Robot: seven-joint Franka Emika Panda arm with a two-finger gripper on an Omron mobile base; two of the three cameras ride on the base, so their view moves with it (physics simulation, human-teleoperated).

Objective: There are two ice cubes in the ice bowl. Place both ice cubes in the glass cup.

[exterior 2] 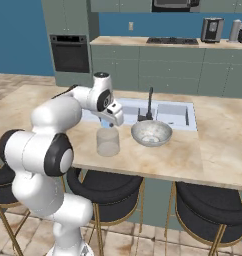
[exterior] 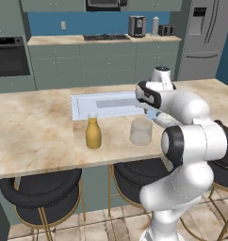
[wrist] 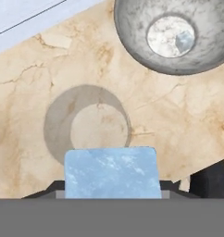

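Carry step, first cube. Claw [wrist: 112, 196] clamped on one ice cube [wrist: 112, 172], poised above the glass cup [wrist: 88, 125]. Second ice cube [wrist: 184, 40] lies in the ice bowl [wrist: 132, 28] beside the cup on the desk [wrist: 30, 83]. Next, as I judge it: centre over the cup's mouth (slightly off now), then release.

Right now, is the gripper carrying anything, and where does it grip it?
Yes: the gripper holds one ice cube between its fingers by opposite side faces, above the glass cup.

The counter [exterior: 36, 136] is showing glossy veined marble; the ice bowl [wrist: 132, 28] is looking like matt speckled grey metal; the glass cup [exterior 2: 107, 142] and ice cube [wrist: 112, 172] are appearing smooth, translucent.
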